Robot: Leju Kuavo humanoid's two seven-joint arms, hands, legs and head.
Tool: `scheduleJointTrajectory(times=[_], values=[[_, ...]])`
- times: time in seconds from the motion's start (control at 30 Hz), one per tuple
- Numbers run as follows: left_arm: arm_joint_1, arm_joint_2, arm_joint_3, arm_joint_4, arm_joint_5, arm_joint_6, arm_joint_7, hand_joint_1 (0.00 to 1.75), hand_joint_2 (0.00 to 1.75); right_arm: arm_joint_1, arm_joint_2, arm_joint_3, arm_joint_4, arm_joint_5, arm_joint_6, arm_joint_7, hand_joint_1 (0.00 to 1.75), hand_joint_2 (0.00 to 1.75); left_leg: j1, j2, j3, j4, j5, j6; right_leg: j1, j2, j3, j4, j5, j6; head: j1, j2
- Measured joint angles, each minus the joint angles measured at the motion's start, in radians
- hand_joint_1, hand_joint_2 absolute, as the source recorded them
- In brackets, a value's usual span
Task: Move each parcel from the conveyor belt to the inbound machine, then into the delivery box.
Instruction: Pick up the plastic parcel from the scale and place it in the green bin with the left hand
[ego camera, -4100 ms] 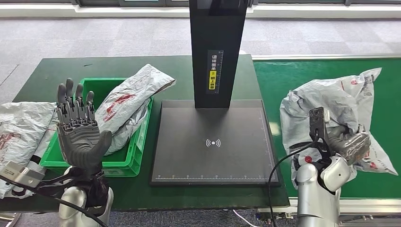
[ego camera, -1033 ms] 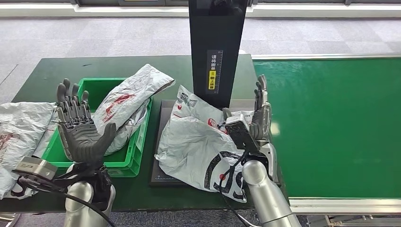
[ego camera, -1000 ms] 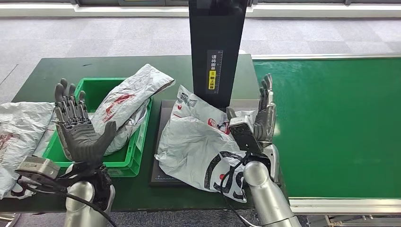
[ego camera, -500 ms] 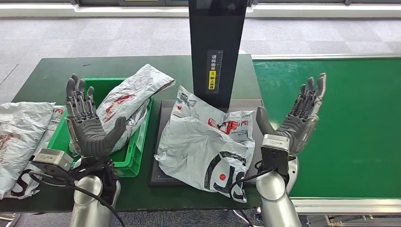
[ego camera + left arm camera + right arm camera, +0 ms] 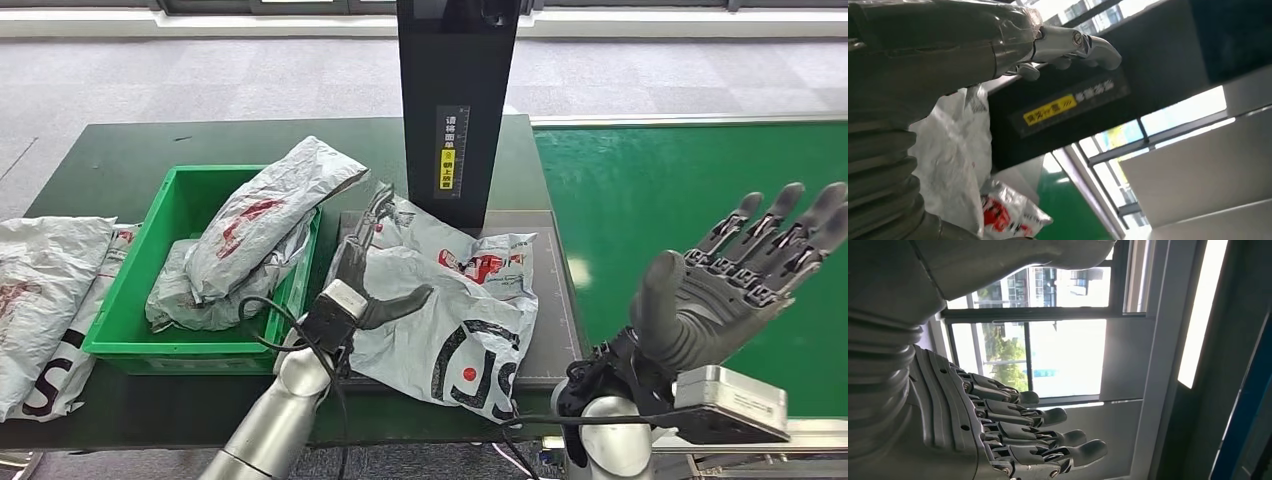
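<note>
The grey parcel (image 5: 450, 310) is seen lying on the inbound machine's black plate (image 5: 553, 330), with the spread, empty left hand (image 5: 368, 275) over it, while the right hand (image 5: 735, 280) is held open over the conveyor belt (image 5: 690, 180).

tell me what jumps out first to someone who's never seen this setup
The crumpled grey parcel sprawled across the black scanner plate under the tall black column grabs the eye, with the left robot hand reaching over its near-left edge. At the right, the right robot hand hovers palm-up, fingers spread, over the bare green conveyor belt. To the left, a green box already holds another parcel.
</note>
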Motion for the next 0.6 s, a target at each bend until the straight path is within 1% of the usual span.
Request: scheduleJointTrajectory(times=[0.1,0.2,0.27,0.37,0.47,0.6], values=[[-0.026,-0.015,-0.048,0.102,0.003,0.026,0.0,0.0,1.75,0.0,0.007,0.001,-0.009,0.002,0.0,0.0,0.0,1.75,0.0,0.0,0.0,0.0,0.0,0.0,0.0,0.0,0.0,0.0,0.0,0.0,0.0,0.0],[-0.068,-0.037,-0.095,0.233,-0.088,0.093,0.015,0.0,1.75,0.003,0.015,0.001,-0.013,0.012,0.001,0.0,0.0,1.75,0.0,-0.001,0.0,0.0,0.0,0.0,0.0,0.0,0.0,0.0,0.0,0.0,0.0,0.0],[-0.091,-0.051,-0.127,0.314,-0.179,0.151,0.048,0.0,1.75,0.007,0.019,0.001,-0.013,0.02,0.004,0.0,0.0,1.75,0.0,-0.001,0.0,0.0,0.0,0.0,0.0,0.0,0.0,0.0,0.0,0.0,0.0,0.0],[-0.12,-0.064,-0.183,0.411,-0.29,0.209,0.128,0.0,1.75,0.015,0.026,0.0,-0.013,0.034,0.014,0.0,0.0,1.75,0.0,0.0,0.0,0.0,0.0,0.0,0.0,0.0,0.0,0.0,0.0,0.0,0.0,0.0],[-0.139,-0.069,-0.22,0.464,-0.351,0.23,0.186,0.0,1.75,0.024,0.03,0.0,-0.013,0.044,0.02,0.0,0.0,1.75,0.0,0.0,0.0,0.0,0.0,0.0,0.0,0.0,0.0,0.0,0.0,0.0,0.0,0.0],[-0.143,-0.07,-0.228,0.475,-0.363,0.232,0.199,0.0,1.75,0.026,0.03,0.0,-0.013,0.046,0.02,0.0,0.0,1.75,0.0,0.0,0.0,0.0,0.0,0.0,0.0,0.0,0.0,0.0,0.0,0.0,0.0,0.0]])
